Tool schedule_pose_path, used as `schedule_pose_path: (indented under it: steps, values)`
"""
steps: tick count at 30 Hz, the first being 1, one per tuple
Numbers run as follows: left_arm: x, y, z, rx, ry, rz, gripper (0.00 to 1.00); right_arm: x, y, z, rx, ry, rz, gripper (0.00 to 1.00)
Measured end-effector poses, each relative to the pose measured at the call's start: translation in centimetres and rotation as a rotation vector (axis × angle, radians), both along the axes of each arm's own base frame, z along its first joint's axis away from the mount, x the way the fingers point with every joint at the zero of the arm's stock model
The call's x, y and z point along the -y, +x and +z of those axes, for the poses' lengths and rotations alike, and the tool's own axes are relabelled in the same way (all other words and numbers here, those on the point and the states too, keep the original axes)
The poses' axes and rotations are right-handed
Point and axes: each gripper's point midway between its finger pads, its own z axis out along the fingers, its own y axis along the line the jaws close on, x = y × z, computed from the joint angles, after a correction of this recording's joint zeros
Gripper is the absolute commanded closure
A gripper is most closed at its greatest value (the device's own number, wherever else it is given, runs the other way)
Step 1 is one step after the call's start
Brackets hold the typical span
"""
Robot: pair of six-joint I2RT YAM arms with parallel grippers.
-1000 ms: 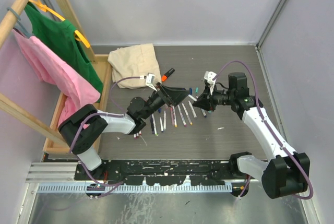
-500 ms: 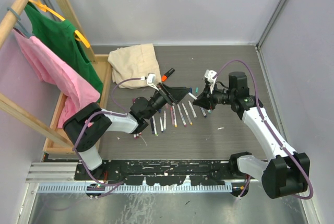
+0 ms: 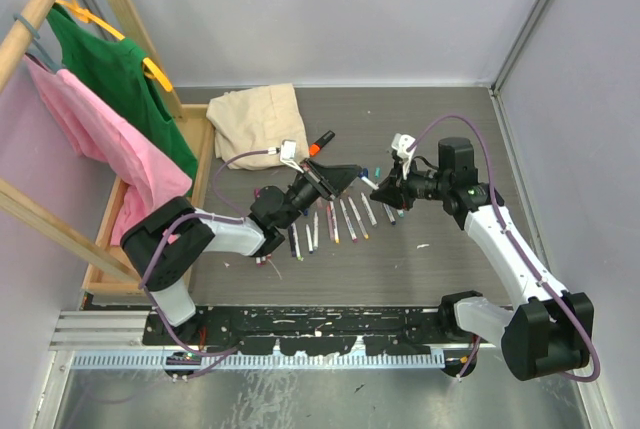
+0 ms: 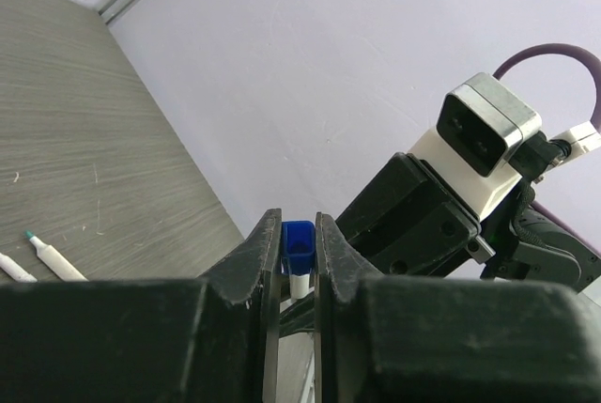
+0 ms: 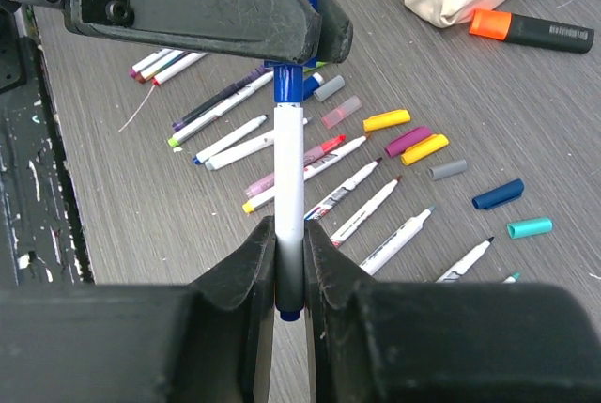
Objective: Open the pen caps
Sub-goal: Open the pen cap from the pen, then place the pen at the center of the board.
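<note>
Blue pen cap [image 4: 299, 245] sits clamped between the jaws of the left gripper [image 3: 350, 178], capping the white-barrelled pen [image 5: 289, 163] whose opposite end the right gripper [image 5: 289, 234] pinches.

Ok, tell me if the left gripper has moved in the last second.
Yes. The left gripper edged slightly toward the right gripper, fingers closing on the blue cap.

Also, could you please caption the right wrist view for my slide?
Right gripper holds a white pen while the left gripper clamps its blue cap, above scattered pens.
</note>
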Motion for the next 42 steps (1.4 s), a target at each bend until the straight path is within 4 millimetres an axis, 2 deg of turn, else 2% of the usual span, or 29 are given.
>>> schedule_pose_path:
  steps: [7,15,17,21,23,27,30,33,38,42]
  values:
    - [-0.3,0.5,0.0,-0.013,-0.01,0.023,1.0,0.1,0.5,0.2,0.048,-0.013,-0.004,0.99]
    - [-1.1,1.9,0.5,-0.043,-0.046,0.025,1.0,0.0,1.8,1.2,0.14,-0.022,-0.015,0.99]
    - [-2.5,3.6,0.8,-0.047,-0.064,0.092,1.0,0.4,1.8,0.8,0.125,-0.036,-0.03,0.99]
    - [-7.3,8.5,1.2,-0.057,-0.098,0.287,1.0,1.0,1.6,-0.2,0.084,-0.059,-0.049,0.99]
    - [-8.3,9.3,1.2,-0.061,-0.105,0.327,1.0,1.0,1.5,-0.4,0.076,-0.066,-0.052,0.99]
    - [-8.4,9.3,1.2,-0.063,-0.107,0.327,1.0,1.6,2.2,-1.1,0.058,-0.087,-0.098,0.99]
    - [-8.2,9.2,1.1,-0.062,-0.102,0.315,1.0,2.7,3.5,-2.2,0.017,-0.108,-0.2,0.99]
    - [-7.9,8.9,0.5,-0.069,-0.079,0.298,1.0,4.9,5.5,-4.0,-0.045,-0.131,-0.374,0.99]
    - [-7.2,8.6,-2.0,-0.136,0.019,0.263,1.0,9.0,8.3,-6.8,-0.138,-0.18,-0.669,0.98]
    - [-6.8,8.2,-3.9,-0.195,0.104,0.235,1.0,11.1,9.4,-9.1,-0.202,-0.208,-0.795,0.97]
